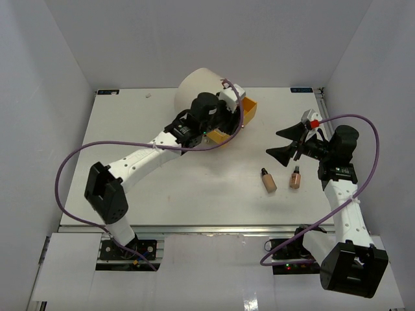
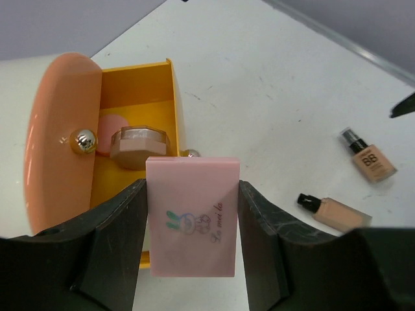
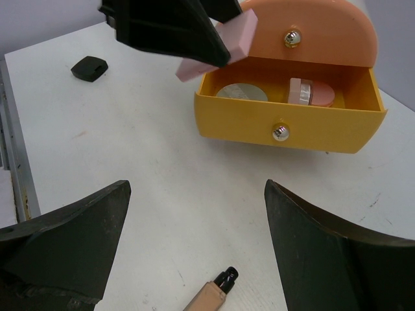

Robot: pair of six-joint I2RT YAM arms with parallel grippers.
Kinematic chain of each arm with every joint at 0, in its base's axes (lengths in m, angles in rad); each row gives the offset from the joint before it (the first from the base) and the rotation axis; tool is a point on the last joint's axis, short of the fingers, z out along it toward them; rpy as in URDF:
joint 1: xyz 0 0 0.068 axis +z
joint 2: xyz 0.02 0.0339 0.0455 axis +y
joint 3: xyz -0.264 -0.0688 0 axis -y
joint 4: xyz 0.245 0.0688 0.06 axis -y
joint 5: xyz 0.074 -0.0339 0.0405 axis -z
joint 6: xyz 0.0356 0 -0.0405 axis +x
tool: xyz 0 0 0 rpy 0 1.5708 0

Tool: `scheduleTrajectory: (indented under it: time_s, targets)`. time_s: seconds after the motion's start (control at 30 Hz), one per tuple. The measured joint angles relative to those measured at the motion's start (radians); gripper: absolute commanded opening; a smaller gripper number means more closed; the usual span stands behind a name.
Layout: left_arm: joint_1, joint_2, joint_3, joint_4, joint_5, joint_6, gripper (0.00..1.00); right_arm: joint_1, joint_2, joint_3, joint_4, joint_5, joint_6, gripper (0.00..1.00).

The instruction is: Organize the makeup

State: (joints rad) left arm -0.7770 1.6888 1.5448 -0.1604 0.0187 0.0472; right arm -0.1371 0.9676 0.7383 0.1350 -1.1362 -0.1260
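My left gripper is shut on a flat pink rectangular compact with a bunny print, held above the near corner of the open yellow drawer. In the top view this gripper is at the drawer box. A beige compact and a pink round compact lie in the drawer. Two tan bottles with black caps lie on the table. My right gripper is open and empty above the table, with one bottle just below its jaws.
The big cream cylindrical box stands at the back centre, its orange drawer front bearing a metal knob. A small black case lies on the table left of the drawer in the right wrist view. Grey walls enclose the table.
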Motion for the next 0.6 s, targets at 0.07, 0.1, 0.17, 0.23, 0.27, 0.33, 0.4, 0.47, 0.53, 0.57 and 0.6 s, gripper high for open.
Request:
scheduleTrajectory:
  time_s: [0.07,0.1,0.17,0.23,0.27,0.33,0.4,0.47,0.53,0.57,0.6]
  targets:
    - [-0.021,0.064,0.044,-0.019,-0.043,0.046,0.25,-0.001,0.0,0.0,0.0,0.0,0.0,0.9]
    - [-0.025,0.09,0.062,-0.025,-0.063,0.065,0.26,-0.002,0.0,0.0,0.0,0.0,0.0,0.9]
    - [-0.025,0.131,0.091,-0.034,-0.102,0.099,0.3,-0.005,0.0,0.0,0.001,0.0,0.0,0.9]
    - [-0.023,0.156,0.109,-0.042,-0.137,0.126,0.34,-0.007,0.0,0.0,0.001,0.0,0.0,0.9]
    - [-0.022,0.166,0.117,-0.046,-0.153,0.138,0.35,-0.007,0.0,0.0,0.001,0.0,0.0,0.9]
    - [-0.021,0.182,0.13,-0.048,-0.182,0.161,0.39,-0.007,0.0,0.0,0.001,0.0,0.0,0.9]
    - [-0.021,0.193,0.135,-0.048,-0.209,0.179,0.5,-0.007,0.0,0.0,0.001,0.0,0.0,0.9]
    - [-0.021,0.201,0.135,-0.049,-0.231,0.193,0.62,-0.007,0.0,0.0,0.0,0.0,0.0,0.9]
    - [-0.021,0.206,0.135,-0.052,-0.247,0.205,0.76,-0.007,0.0,0.0,0.001,0.0,0.0,0.9]
    - [-0.022,0.207,0.135,-0.053,-0.253,0.21,0.81,-0.007,0.0,0.0,0.001,0.0,0.0,0.9]
    - [-0.023,0.207,0.135,-0.053,-0.259,0.216,0.88,-0.007,0.0,0.0,0.0,0.0,0.0,0.9]
